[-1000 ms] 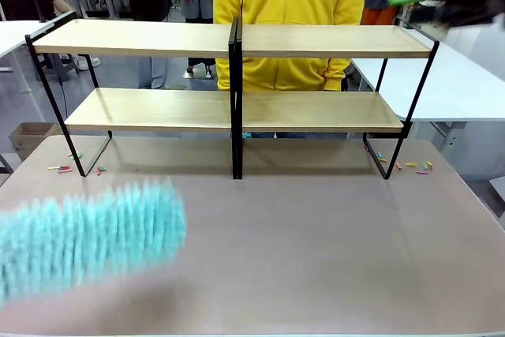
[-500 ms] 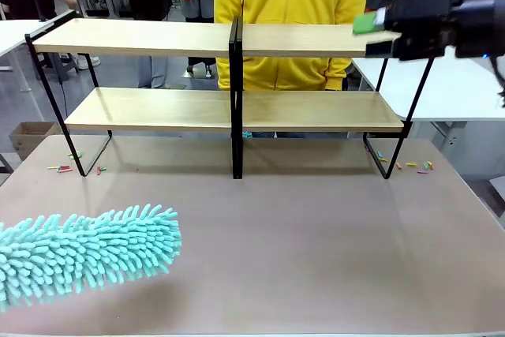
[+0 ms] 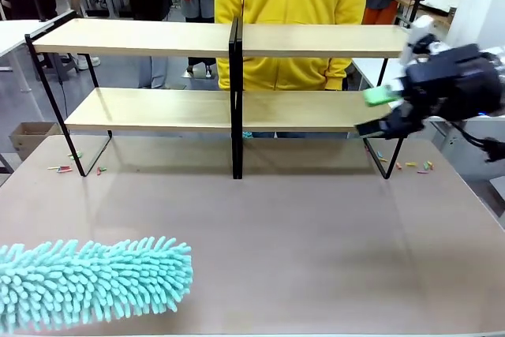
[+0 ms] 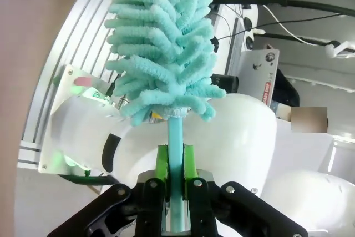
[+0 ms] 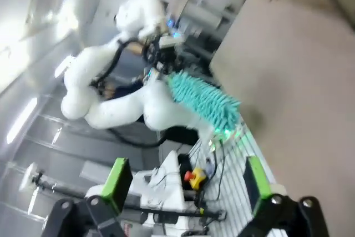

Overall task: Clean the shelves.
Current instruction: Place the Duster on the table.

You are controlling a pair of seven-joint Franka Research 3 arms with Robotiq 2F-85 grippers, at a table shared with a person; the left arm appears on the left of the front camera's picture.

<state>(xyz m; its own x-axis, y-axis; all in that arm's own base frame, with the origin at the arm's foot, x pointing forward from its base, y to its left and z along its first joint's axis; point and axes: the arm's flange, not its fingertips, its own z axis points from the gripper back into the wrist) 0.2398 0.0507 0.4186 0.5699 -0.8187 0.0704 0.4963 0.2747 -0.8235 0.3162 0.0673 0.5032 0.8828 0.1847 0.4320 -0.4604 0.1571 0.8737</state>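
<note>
The shelves (image 3: 158, 37) stand across the far half of the tabletop: light wooden boards on a thin black frame with a black centre post (image 3: 235, 100). A fluffy teal duster (image 3: 95, 282) lies low over the table's front left corner. In the left wrist view my left gripper (image 4: 175, 156) is shut on the duster's teal handle (image 4: 176, 137), with the duster head (image 4: 161, 43) pointing away. My right gripper (image 3: 377, 113) hovers open at the right end of the lower board, nothing between its green pads (image 5: 116, 184). The duster (image 5: 205, 101) also shows in the right wrist view.
A person in a yellow hoodie (image 3: 292, 5) stands right behind the shelves. Small coloured scraps lie on the table by the left frame foot (image 3: 63, 168) and the right one (image 3: 414, 166). White tables (image 3: 458, 84) flank both sides.
My right gripper has come down from top-board height to the right end of the lower board. The duster has sunk a little and drifted slightly right.
</note>
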